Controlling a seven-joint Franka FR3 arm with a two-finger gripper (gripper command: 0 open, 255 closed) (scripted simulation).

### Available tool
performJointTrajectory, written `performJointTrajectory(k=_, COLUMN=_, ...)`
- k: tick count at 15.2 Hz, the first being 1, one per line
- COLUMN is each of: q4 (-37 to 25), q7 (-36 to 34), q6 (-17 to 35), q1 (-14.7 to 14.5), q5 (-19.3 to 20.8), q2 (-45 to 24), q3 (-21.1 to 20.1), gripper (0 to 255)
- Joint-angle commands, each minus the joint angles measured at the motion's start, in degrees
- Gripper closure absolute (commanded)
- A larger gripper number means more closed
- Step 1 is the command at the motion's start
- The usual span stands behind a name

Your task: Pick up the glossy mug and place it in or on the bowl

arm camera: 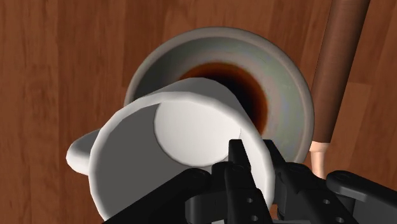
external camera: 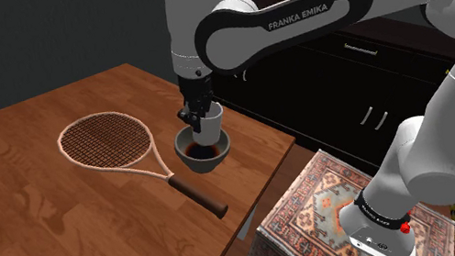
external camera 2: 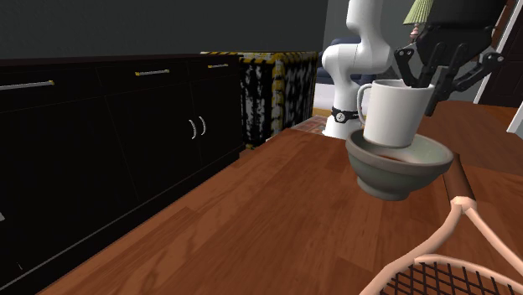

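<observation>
- One white mug (external camera 2: 394,113) stands tilted in the grey bowl (external camera 2: 394,174), its base below the bowl's rim.
- Gripper (arm camera: 261,167): fingers nearly closed and pinching the mug wall at the rim, one inside and one outside, opposite the handle.
- Handling, as judged: rigid, glossy, probably slippery and breakable, and of moderate weight. A rim pinch lets it swing, so release it low.
- Racket (external camera: 107,140) handle lies just beside the bowl on the wooden table (external camera: 28,236).

White arm (external camera: 190,17) — dark joints (external camera: 232,46); "FRANKA EMIKA" lettering (external camera: 304,18); black tool (external camera: 194,118)
</observation>
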State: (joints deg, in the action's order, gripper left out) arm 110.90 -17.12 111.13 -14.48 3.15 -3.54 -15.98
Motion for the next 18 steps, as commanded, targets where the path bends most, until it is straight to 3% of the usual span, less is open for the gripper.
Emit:
performJointTrajectory(k=1, q4=0.0, q7=0.0, q6=0.0, q1=0.0, q5=0.0, q2=0.0, q3=0.0, gripper=255)
performJointTrajectory(k=2, q4=0.0, q7=0.0, q6=0.0, q1=0.0, q5=0.0, q2=0.0, q3=0.0, gripper=0)
performJointTrajectory(k=7, q4=0.0, q7=0.0, q6=0.0, q1=0.0, q5=0.0, q2=0.0, q3=0.0, gripper=0)
performJointTrajectory(k=11, q4=-6.3, q7=0.3, q6=-7.1, q1=-0.1, q5=-0.4, q2=0.9, q3=-0.1, gripper=0)
performJointTrajectory(k=18, q4=-6.3, q7=0.3, q6=-7.1, q1=-0.1, q5=-0.4, q2=0.9, q3=-0.1, gripper=0)
